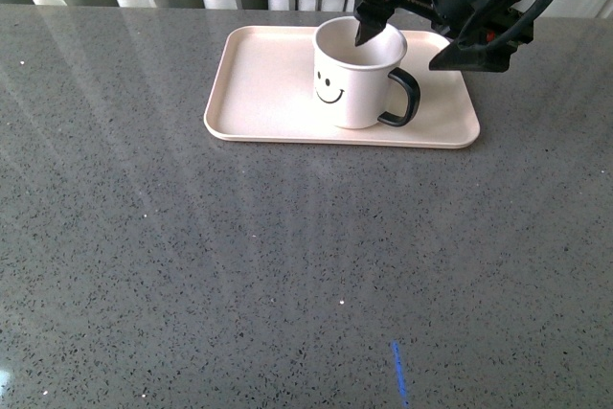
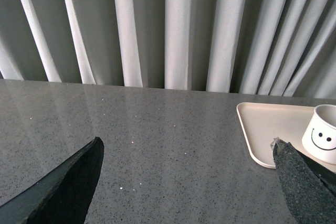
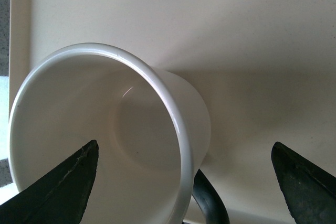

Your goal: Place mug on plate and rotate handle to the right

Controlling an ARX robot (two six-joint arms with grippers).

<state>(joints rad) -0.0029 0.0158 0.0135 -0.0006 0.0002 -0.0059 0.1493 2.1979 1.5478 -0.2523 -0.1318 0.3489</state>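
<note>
We see the white cylindrical mug (image 1: 356,83) standing upright on the pale pinkish-beige rectangular plate (image 1: 268,93), right of the plate's middle. Its only print is a black smiley face (image 1: 329,88), turned toward the plate's near long rim. The glossy black loop handle (image 1: 407,98) points toward the plate's right short end, angled a little to the near rim.

The right gripper (image 1: 397,53) hangs over the plate above the mug with its jaws spread wide. One finger (image 3: 58,192) dips inside the mug's mouth and the other (image 3: 304,182) is outside, above bare plate beyond the handle. They straddle the mug wall without pressing it.

The left gripper (image 2: 187,145) is off the plate, to its left, over the speckled grey stone table (image 1: 287,265). Its fingers are parted and hold nothing. A pale pleated curtain (image 2: 178,30) hangs behind the plate's far rim. A short blue streak (image 1: 397,373) marks the table well in front of the plate.
</note>
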